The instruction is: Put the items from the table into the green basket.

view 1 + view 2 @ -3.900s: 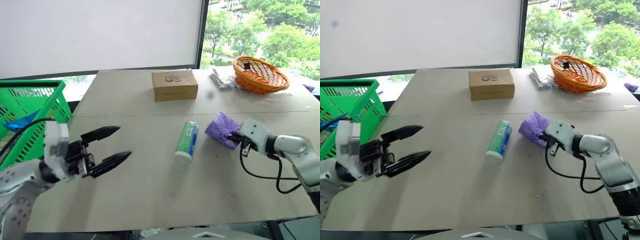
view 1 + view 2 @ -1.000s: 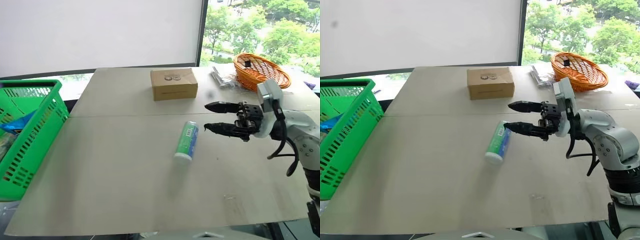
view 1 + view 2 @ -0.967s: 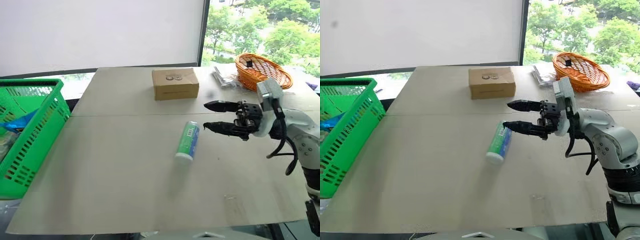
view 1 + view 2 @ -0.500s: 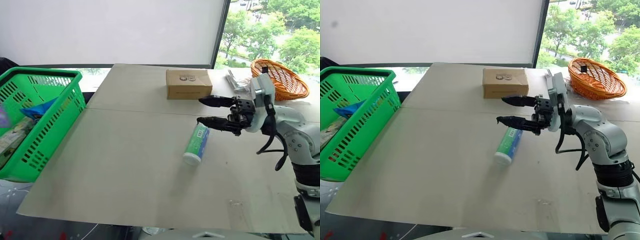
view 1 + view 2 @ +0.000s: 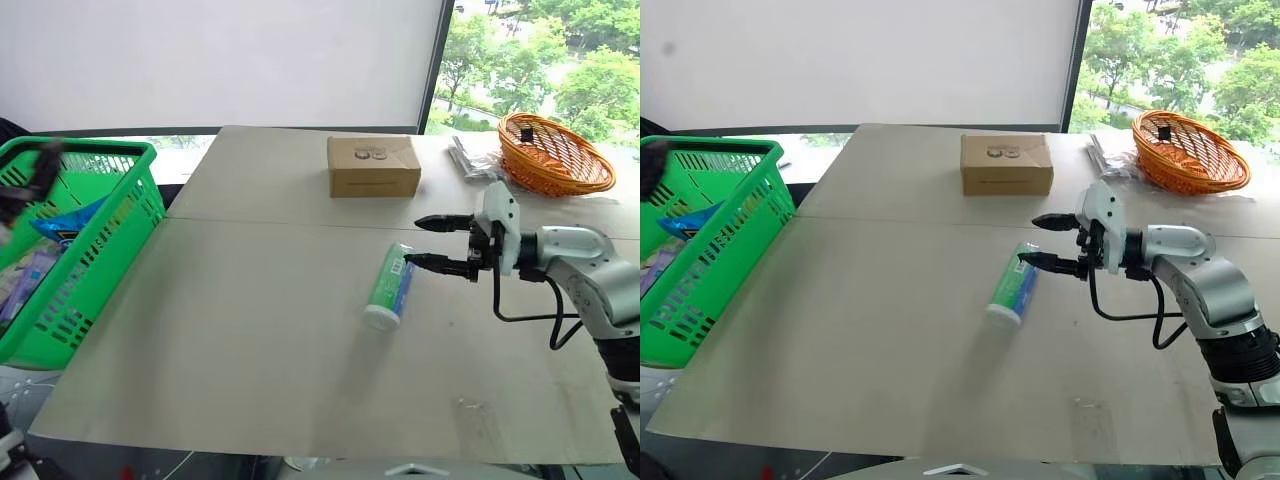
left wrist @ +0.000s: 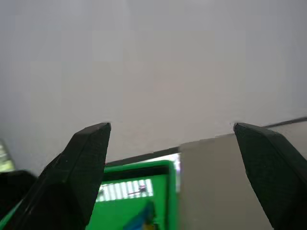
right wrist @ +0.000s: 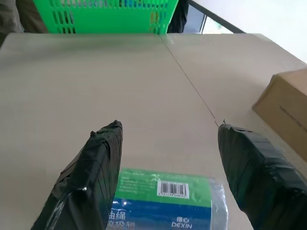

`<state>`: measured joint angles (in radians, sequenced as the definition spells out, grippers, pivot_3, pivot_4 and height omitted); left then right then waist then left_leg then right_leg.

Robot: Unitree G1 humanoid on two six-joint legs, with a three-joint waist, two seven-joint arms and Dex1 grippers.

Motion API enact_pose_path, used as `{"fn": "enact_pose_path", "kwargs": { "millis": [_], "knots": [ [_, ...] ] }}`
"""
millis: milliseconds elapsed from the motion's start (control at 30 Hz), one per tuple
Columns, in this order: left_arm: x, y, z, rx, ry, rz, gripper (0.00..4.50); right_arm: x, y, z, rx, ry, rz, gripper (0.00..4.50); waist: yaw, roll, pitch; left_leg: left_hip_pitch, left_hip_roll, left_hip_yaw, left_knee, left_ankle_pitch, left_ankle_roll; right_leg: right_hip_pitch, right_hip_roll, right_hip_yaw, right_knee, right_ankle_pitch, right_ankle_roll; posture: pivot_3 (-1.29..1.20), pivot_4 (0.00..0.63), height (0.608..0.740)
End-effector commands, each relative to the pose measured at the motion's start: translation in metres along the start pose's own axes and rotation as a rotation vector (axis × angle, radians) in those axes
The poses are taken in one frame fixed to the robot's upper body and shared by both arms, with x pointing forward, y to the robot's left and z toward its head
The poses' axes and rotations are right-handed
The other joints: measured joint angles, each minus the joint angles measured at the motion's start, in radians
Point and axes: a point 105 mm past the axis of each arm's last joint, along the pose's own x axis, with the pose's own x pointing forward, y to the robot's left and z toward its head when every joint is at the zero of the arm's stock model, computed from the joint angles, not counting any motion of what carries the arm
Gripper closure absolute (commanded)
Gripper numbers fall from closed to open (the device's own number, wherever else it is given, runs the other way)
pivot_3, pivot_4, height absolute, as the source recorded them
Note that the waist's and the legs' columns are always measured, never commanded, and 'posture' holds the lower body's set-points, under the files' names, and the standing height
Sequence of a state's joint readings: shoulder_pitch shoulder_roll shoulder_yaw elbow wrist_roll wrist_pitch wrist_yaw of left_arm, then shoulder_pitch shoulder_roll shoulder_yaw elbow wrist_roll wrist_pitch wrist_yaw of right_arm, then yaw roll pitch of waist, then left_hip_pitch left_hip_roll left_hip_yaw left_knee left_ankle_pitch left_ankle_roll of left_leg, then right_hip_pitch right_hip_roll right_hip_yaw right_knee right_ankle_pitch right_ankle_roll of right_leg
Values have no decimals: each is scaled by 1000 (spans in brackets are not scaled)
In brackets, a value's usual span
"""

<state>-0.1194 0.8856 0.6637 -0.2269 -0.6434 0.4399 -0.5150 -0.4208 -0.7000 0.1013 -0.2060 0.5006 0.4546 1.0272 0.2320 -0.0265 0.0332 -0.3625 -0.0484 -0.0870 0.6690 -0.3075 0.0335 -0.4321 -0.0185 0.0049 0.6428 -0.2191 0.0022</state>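
Note:
A green-and-blue bottle [image 5: 390,285] with a white cap lies on the table [image 5: 250,350] right of centre. My right gripper [image 5: 412,241] hovers open at the bottle's far end, one finger close to it. In the right wrist view the bottle's label [image 7: 165,201] shows between the spread fingers [image 7: 98,167]. The green basket [image 5: 95,240] stands off the table's left edge. It holds several items, among them a blue one [image 5: 60,222] and a purplish one [image 5: 30,278]. My left gripper [image 6: 172,127] is open and empty above the basket [image 6: 139,191], a dark blur [image 5: 30,178] in the left eye view.
A cardboard box [image 5: 374,166] sits at the back middle of the table. An orange wicker basket [image 5: 554,153] and some clear-wrapped packs [image 5: 472,158] are at the back right. A seam crosses the tabletop behind the bottle.
The camera has swung left. My right gripper has risen beside the bottle's far end, now open. The left gripper has come back into view over the basket.

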Motion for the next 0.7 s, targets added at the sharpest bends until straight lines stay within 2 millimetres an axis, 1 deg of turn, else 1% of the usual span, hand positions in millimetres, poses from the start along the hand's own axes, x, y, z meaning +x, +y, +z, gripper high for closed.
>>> {"fn": "enact_pose_path", "kwargs": {
  "millis": [33, 100, 133, 167, 200, 233, 300, 333, 400, 500, 567, 667, 700],
  "knots": [
    [33, -105, -32, -195, 120, -259, 160, -6, 6, 7, 8, -80, 25, 1149, 10, 4, -2, 0, -1, -1, 0, 0, 0, 1, 0, 0, 0, 0, 0, 248, 0, 740],
    [55, -161, -47, -253, 181, -361, 160, -13, 8, 8, 45, -125, 9, 1149, 18, 3, -2, 0, -1, -1, 2, 0, 0, 1, 1, -1, 1, 2, 2, 237, 0, 740],
    [64, -181, -52, -261, 207, -388, 160, -16, 9, 6, 57, -126, 0, 1149, 25, 2, -2, 0, -1, -2, 4, 1, 0, 2, 2, -1, 2, 2, 1, 217, 0, 740],
    [73, -194, -55, -277, 226, -392, 160, -20, 10, 3, 64, -114, -10, 1149, 24, 2, -2, 0, 0, -2, 6, 1, 0, 2, 2, -1, 3, 4, 1, 186, 0, 740],
    [85, -215, -59, -286, 253, -414, 160, -30, 10, -4, 76, -90, -48, 1149, 23, 2, -2, 0, 0, -1, 7, 1, 0, 2, 3, -1, 3, 5, 1, 163, 0, 740],
    [92, -228, -61, -288, 271, -429, 160, -38, 11, -8, 83, -73, -76, 1149, 22, 2, -2, 0, 0, 0, 7, 1, 0, 2, 3, 0, 3, 5, 1, 149, 0, 740],
    [100, -253, -62, -284, 294, -485, 160, -53, 13, -16, 99, -39, -125, 1149, 7, 3, -2, 0, 0, 1, 8, 1, 0, 2, 3, 2, 3, 6, 2, 97, 0, 740],
    [101, -266, -64, -308, 324, -515, 160, -65, 17, -22, 111, -9, -163, 1149, -2, 3, -3, 0, 0, 2, 8, 1, 0, 2, 3, 3, 3, 6, 2, 56, 0, 740],
    [102, -282, -70, -336, 385, -550, 160, -83, 26, -31, 122, 40, -220, 1149, -22, 4, -4, 0, 0, 4, 8, 2, -3, 2, 3, 5, 3, 6, 2, 8, 0, 740],
    [97, -292, -82, -327, 478, -579, 160, -98, 38, -38, 130, 88, -277, 1149, -77, 5, -3, 1, 0, 5, 8, 2, -2, 2, 3, 6, 2, 6, 2, -39, 6, 740],
    [91, -294, -91, -301, 546, -587, 160, -104, 46, -38, 143, 90, -321, 1149, -125, 6, -3, 2, 2, 7, 7, 2, -2, 2, 5, 8, 3, 6, 2, -74, 12, 740],
    [85, -288, -98, -294, 618, -562, 160, -109, 52, -40, 149, 94, -368, 1149, -181, 9, -3, 3, 2, 9, 7, 2, -2, 3, 6, 10, 5, 5, 3, -103, 15, 740],
    [82, -287, -101, -289, 645, -552, 160, -110, 53, -40, 151, 95, -383, 1149, -198, 10, -3, 5, 3, 9, 7, 0, 1, 3, 6, 11, 5, 5, 3, -111, 15, 740]
  ]
}}
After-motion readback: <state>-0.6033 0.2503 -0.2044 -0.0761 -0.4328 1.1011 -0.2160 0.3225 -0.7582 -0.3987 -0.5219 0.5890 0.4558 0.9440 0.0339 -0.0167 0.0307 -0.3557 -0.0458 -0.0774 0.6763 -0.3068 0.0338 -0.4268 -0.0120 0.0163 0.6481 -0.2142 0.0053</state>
